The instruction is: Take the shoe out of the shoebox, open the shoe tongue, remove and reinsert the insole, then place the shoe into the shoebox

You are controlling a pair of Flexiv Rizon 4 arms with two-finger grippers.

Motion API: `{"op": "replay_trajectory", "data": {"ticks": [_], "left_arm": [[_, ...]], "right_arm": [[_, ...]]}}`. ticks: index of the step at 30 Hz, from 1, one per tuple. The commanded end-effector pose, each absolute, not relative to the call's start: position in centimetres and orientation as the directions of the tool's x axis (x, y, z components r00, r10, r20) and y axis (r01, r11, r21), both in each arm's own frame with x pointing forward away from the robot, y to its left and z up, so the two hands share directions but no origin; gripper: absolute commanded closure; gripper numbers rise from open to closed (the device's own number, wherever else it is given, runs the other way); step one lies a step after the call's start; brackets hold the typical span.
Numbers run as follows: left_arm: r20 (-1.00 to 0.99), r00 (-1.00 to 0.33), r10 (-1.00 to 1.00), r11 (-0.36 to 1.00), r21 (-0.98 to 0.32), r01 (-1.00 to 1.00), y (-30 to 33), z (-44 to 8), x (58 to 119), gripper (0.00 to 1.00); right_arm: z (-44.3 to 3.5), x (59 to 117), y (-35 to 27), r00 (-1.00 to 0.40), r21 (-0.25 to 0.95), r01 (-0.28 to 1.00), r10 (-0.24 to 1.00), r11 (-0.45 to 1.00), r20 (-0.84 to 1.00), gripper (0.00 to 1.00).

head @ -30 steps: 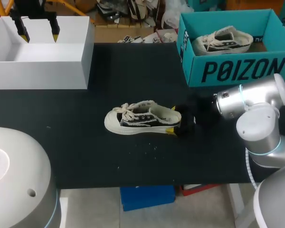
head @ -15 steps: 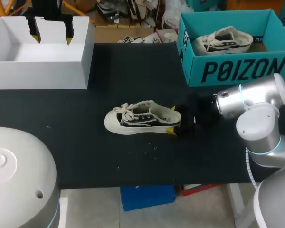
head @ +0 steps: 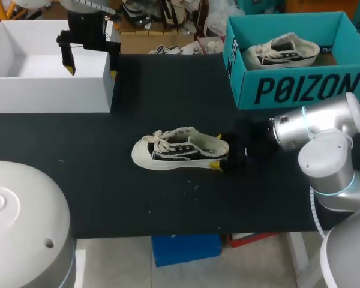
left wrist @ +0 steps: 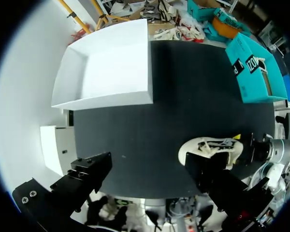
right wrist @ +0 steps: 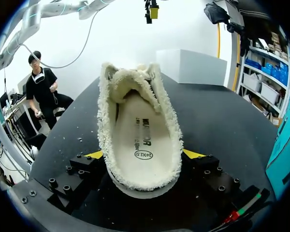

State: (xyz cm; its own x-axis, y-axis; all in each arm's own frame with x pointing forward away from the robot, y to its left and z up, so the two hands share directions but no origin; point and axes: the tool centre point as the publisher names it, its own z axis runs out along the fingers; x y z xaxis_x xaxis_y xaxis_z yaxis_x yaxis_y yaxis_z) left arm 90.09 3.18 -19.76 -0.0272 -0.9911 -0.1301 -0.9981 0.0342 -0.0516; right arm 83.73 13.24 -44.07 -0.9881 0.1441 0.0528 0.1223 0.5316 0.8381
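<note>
A black low-top shoe (head: 179, 150) with a white sole and laces lies on its sole mid-table, toe to the left. My right gripper (head: 219, 152) is shut on its heel, one yellow tip showing at the near side. In the right wrist view the shoe (right wrist: 137, 130) runs away from the right gripper (right wrist: 144, 155), fleece lining and pale insole (right wrist: 141, 145) exposed. My left gripper (head: 91, 68) hangs open over the right wall of the white box (head: 48, 90). From the left wrist view the left gripper (left wrist: 150, 181) is far above the shoe (left wrist: 210, 147).
A teal shoebox (head: 300, 90) stands at the back right with a second, pale shoe (head: 282, 51) inside. The white box (left wrist: 111, 67) is open-topped at the back left. Dark table cloth (head: 168, 204) lies bare in front of the shoe.
My left gripper has moved right across the white box to its right wall and turned. The right gripper and the shoe have stayed still.
</note>
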Motion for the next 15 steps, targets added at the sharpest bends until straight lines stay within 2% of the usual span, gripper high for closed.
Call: {"op": "replay_trajectory", "data": {"ticks": [1,10,15], "left_arm": [[-0.134,-0.026,-0.991,0.036,-0.072,-0.997,3.1,-19.8,89.8,0.0],[-0.134,-0.026,-0.991,0.036,-0.072,-0.997,3.1,-19.8,89.8,0.0],[-0.213,-0.022,-0.977,0.044,-0.099,-0.994,1.9,-19.9,89.3,0.0]], "right_arm": [[-44.4,83.8,13.5,-0.988,0.838,0.123,0.145,0.532,0.053,1.0],[-44.4,83.8,13.5,-0.988,0.838,0.123,0.145,0.532,0.053,1.0],[-44.4,83.8,13.5,-0.988,0.838,0.123,0.145,0.532,0.053,1.0]]}}
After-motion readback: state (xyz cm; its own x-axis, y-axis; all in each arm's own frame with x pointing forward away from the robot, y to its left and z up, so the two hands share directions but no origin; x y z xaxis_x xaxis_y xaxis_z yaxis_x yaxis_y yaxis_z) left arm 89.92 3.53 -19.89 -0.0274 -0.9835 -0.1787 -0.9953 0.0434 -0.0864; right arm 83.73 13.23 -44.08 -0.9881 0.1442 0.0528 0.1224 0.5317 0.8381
